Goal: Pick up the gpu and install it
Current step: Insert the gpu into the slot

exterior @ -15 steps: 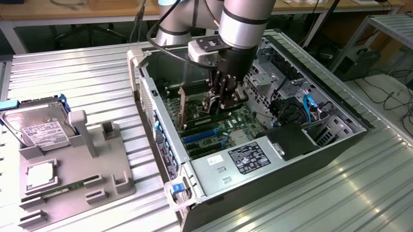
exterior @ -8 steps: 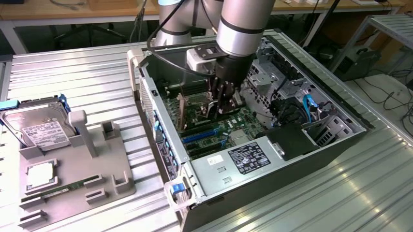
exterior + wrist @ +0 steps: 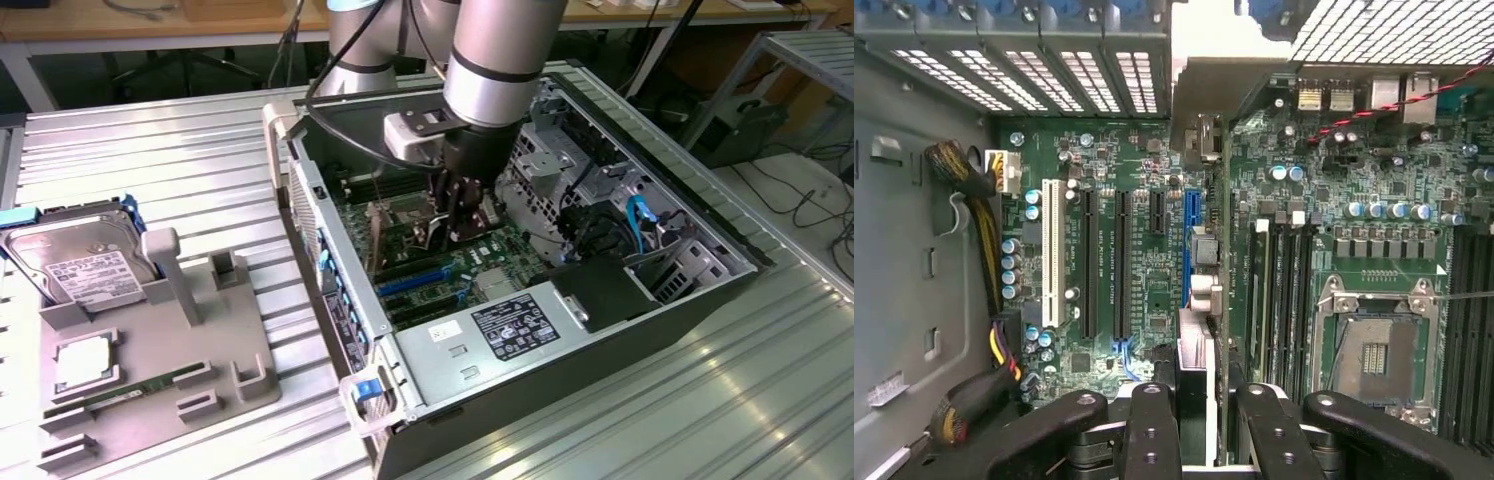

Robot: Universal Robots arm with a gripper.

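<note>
Exterior view: the gripper (image 3: pixel 457 222) hangs inside the open case (image 3: pixel 694 215), clamped on the gpu (image 3: pixel 430 232), which is held edge-down just above the motherboard (image 3: pixel 441 265).

Wrist view: the fingers (image 3: pixel 1151 430) pinch the card's top edge, and it lies along the blue slot (image 3: pixel 1188 240). This looks like the insertion step; seating should need a straight press into that slot.

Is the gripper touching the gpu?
Touching. In the wrist view, the gripper fingers clamp the gpu, seen edge-on, above the motherboard.
</note>
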